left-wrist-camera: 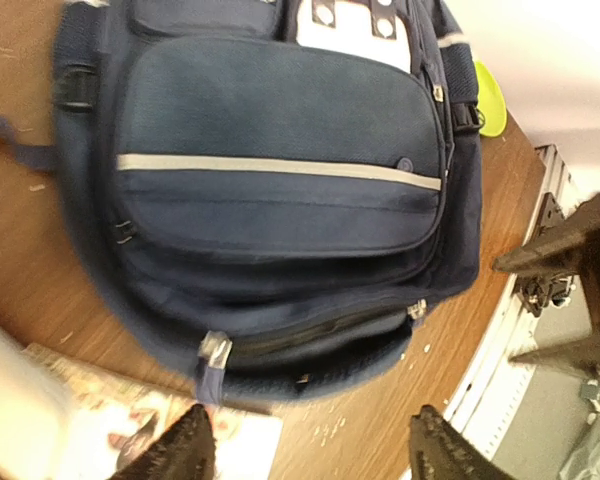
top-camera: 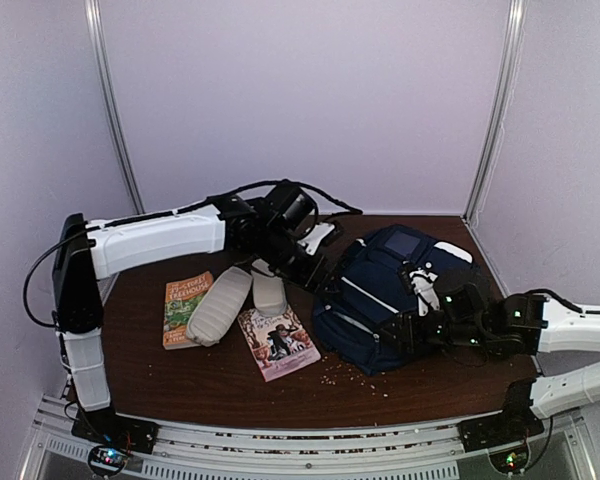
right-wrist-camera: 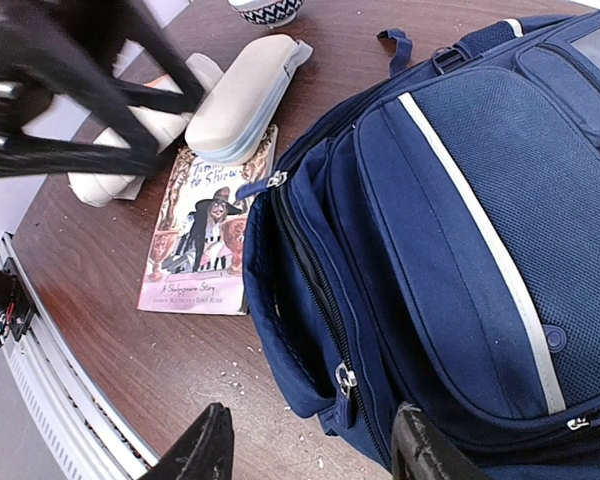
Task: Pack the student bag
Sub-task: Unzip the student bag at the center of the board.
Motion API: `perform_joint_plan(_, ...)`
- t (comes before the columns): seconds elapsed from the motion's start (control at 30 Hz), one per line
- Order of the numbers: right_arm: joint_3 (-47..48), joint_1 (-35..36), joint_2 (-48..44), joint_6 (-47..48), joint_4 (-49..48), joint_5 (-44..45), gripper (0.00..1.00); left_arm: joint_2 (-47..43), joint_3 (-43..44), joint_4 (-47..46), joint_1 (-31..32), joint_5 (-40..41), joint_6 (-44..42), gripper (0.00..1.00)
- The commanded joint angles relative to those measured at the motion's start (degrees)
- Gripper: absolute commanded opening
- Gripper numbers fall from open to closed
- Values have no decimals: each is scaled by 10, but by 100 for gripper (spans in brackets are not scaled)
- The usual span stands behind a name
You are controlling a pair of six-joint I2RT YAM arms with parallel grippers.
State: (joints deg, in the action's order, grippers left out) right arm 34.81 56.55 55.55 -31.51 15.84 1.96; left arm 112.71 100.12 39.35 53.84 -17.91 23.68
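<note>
At the left wrist, the left gripper (left-wrist-camera: 310,455) stood with its jaws apart and nothing between them, just beside the left edge of the bag (top-camera: 365,300). The right gripper (right-wrist-camera: 315,455) was likewise parted and empty, near a bag corner that carried a zip pull (right-wrist-camera: 345,380).

Status: packing had not visibly begun. A book (right-wrist-camera: 205,230), a second book (top-camera: 185,305), a case (top-camera: 218,305) and a second case (top-camera: 270,292) lay on the table (top-camera: 180,385), outside the bag and to its left. Whether the main zip stood open could not be determined.

Position: the bag lay on the right half of the table, on its back with the front pocket facing up. Its long axis ran diagonally, from the near centre toward the far right corner. The end with the white patches pointed far right.
</note>
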Motion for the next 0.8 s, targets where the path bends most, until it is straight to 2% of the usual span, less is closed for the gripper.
perform_joint_plan(0.0, 53, 2, 53, 1, -9, 13, 53, -96, -66, 3, -1, 89, -20, 70)
perform_joint_plan(0.27, 153, 1, 215, 55, -23, 9, 45, -190, -204, -28, -17, 156, -18, 69)
perform_joint_plan(0.53, 249, -2, 343, 122, 46, 24, 44, -254, -280, -51, -38, 172, -27, 70)
perform_joint_plan(0.77, 271, -8, 379, 145, 82, 54, 29, -255, -299, -93, -40, 127, -61, 72)
